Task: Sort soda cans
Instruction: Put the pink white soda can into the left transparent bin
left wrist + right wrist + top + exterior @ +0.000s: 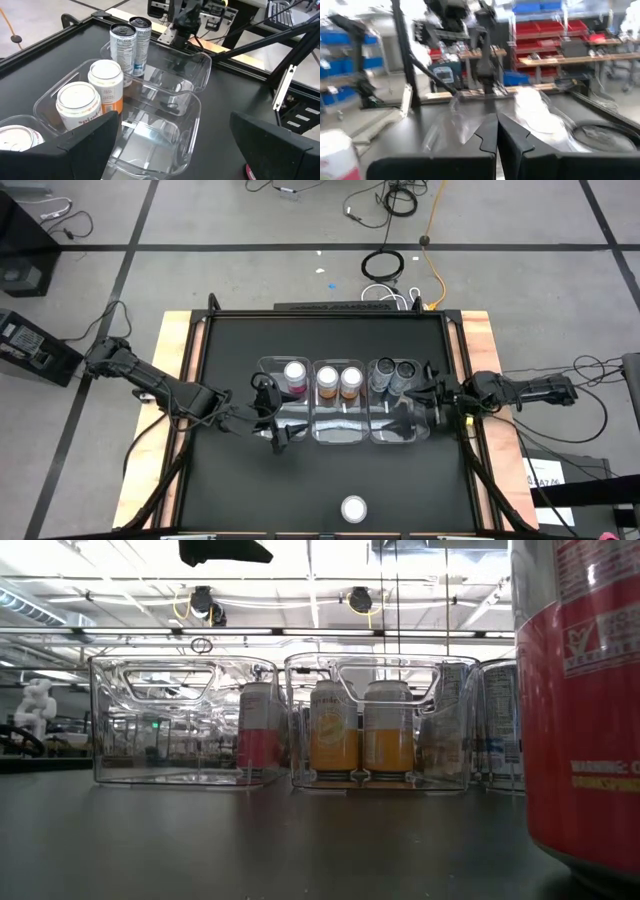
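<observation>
**One pink can left to put away**

We see six cans. One pink can (pixel 295 373) stands in the left bin (pixel 270 366), two orange cans (pixel 338 380) in the middle bin (pixel 338 437), and two dark cans (pixel 392 372) in the right bin (pixel 398 438). That makes three clear bins in a row at the middle of the frame. The last pink can (pixel 353 508) stands alone at the bottom middle, well apart from them.

Our left gripper (pixel 277 432) hangs by the left bin with its fingers spread wide, holding nothing. Our right gripper (pixel 432 402) waits by the right bin with its fingers pressed together.

We think the cans are hard, smooth and a bit slippery. Squeezed too hard, they may dent. We would grab the lone can around its round side, near the middle.
</observation>
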Controlling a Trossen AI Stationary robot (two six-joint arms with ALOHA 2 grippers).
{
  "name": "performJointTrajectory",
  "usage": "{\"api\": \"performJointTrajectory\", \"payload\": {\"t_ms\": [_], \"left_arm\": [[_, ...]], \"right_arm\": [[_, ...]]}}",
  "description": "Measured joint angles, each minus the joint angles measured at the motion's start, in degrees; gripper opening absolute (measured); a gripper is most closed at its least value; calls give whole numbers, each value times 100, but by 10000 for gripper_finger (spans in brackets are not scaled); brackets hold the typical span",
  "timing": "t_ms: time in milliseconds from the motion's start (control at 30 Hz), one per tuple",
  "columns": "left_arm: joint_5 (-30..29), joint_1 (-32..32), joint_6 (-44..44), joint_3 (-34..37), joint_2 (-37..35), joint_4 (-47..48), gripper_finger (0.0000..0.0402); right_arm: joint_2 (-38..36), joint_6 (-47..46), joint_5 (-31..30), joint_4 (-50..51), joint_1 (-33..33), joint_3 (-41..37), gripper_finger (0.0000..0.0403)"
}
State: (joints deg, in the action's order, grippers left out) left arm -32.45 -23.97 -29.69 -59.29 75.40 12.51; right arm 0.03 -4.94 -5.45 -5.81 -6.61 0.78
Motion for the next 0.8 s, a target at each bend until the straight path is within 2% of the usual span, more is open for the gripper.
{"api": "performJointTrajectory", "payload": {"t_ms": [133, 567, 800], "left_arm": [[0, 0, -3, 0, 0, 0, 389], [0, 0, 4, 0, 0, 0, 389], [0, 0, 2, 0, 0, -2, 389]], "right_arm": [[1, 51, -211, 202, 1, 1, 0], [9, 125, -173, 352, 0, 4, 0], [9, -190, -188, 357, 0, 4, 0]]}}
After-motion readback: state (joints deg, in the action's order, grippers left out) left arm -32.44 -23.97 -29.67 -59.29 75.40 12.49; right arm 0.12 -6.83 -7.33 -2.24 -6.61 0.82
